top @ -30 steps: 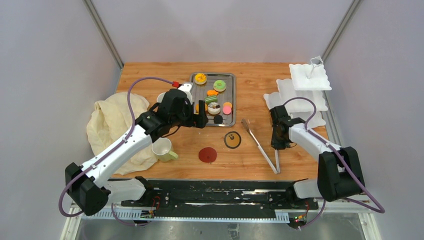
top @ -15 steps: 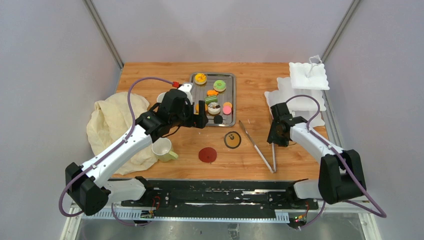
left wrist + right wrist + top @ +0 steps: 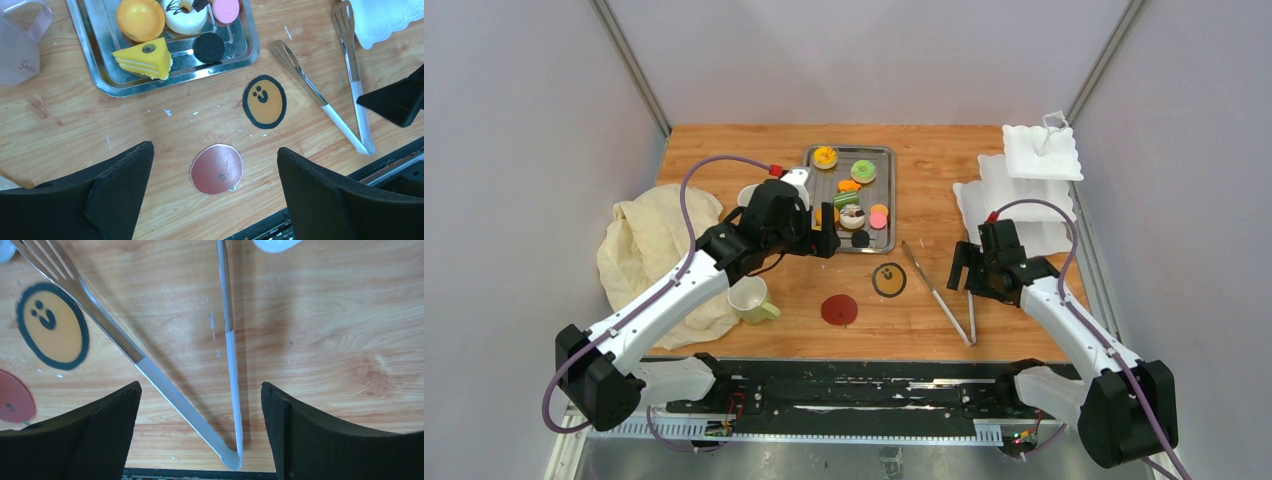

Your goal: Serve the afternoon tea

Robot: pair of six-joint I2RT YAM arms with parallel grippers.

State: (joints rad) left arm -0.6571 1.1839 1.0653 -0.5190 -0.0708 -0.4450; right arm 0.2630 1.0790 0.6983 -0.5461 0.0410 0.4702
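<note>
I am holding my right tool (image 3: 200, 386) wide open, gripping nothing, over the tongs (image 3: 231, 355) lying at 4 o'clock. My left tool (image 3: 215, 150) is hanging open and empty above the tray's front left corner. Pastries (image 3: 863, 171) are sitting in the tray (image 3: 891, 200) at 12, stand (image 3: 1042, 152) at 2.

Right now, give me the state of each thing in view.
Left gripper: open, over the tray's front left corner.
Right gripper: open, over the tongs.
Tongs: flat on the table, arms spread.
Tray: loaded with pastries.
Stand: upright, tiers bare.
Red coaster: flat, bare.
Yellow coaster: flat, bare.
Mug: on the table, off both coasters.
</note>
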